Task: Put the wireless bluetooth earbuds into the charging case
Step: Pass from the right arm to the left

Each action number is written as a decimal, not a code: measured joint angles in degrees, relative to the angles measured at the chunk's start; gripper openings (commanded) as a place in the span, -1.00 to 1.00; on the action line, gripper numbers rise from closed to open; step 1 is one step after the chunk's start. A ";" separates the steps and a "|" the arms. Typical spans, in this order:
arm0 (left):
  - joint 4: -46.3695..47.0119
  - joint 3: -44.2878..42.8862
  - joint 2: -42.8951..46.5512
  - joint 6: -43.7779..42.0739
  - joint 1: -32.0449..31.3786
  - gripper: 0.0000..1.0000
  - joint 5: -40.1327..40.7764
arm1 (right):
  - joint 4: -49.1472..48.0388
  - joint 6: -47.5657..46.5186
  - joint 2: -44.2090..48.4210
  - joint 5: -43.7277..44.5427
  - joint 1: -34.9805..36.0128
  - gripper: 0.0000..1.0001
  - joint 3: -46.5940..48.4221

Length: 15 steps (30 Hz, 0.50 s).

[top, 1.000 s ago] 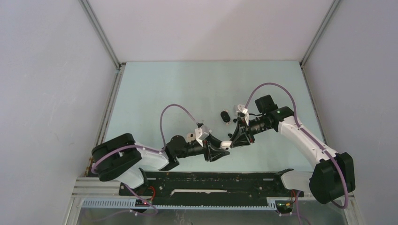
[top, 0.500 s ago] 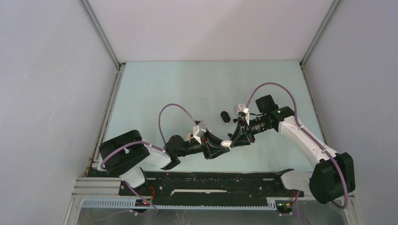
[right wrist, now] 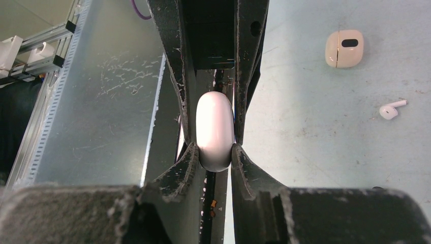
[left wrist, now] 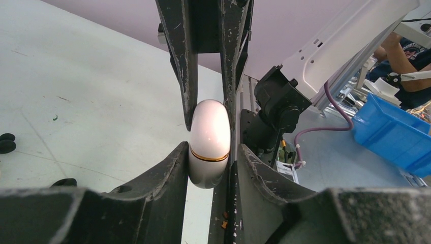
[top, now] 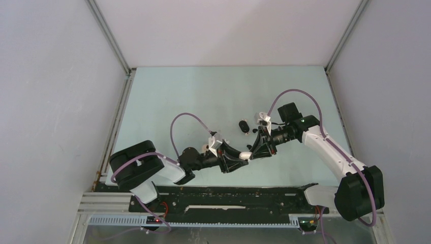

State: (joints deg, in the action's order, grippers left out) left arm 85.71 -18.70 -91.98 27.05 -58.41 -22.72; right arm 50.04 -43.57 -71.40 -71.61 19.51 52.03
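Left fingers closing onto charging case | right fingers grip it

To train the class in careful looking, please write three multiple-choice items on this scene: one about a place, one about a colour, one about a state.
1. Where is the white case?
A) standing against the back wall
B) clamped in the jaws of the right gripper, with the left gripper's jaws part open around it
C) inside a drawer

2. What colour is the thin band round that case?
A) gold
B) green
C) red

3. What is the state of the loose white earbud?
A) seated in a case
B) gripped by jaws
C) lying free on the table

Answers:
1 B: both wrist views show it, with the right jaws closed on it and the left jaws still part open around it.
2 A: the left wrist view shows a gold line across the white shell.
3 C: the right wrist view shows it alone on the table surface.
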 measured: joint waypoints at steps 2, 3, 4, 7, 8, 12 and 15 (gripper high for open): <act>0.02 0.00 -0.07 0.00 0.04 -0.15 -0.02 | 0.04 0.00 0.00 -0.07 -0.02 -0.79 0.00; 0.04 0.00 -0.09 0.00 0.04 -0.15 -0.02 | 0.04 0.00 0.00 -0.09 -0.04 -0.78 0.00; 0.13 0.00 -0.17 0.00 0.04 -0.16 -0.02 | 0.04 0.00 0.00 -0.11 -0.09 -0.78 0.00; 0.33 0.00 -0.50 0.04 0.04 -0.16 -0.02 | 0.07 0.00 0.00 -0.13 -0.15 -0.78 0.00; 0.37 0.00 -0.61 0.04 0.04 -0.16 -0.02 | 0.07 0.00 0.00 -0.13 -0.15 -0.78 0.00; 0.39 0.15 -1.01 0.15 0.04 -0.22 -0.02 | 0.09 0.00 0.00 -0.13 -0.24 -0.76 0.00; 0.35 0.28 -1.07 0.44 0.07 -0.31 0.00 | 0.20 0.00 0.00 -0.15 -0.26 -0.75 0.00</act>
State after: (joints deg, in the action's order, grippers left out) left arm 86.06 -18.41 -93.06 27.49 -58.35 -22.72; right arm 50.24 -43.57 -71.40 -71.77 19.25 52.03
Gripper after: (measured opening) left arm 0.382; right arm 0.240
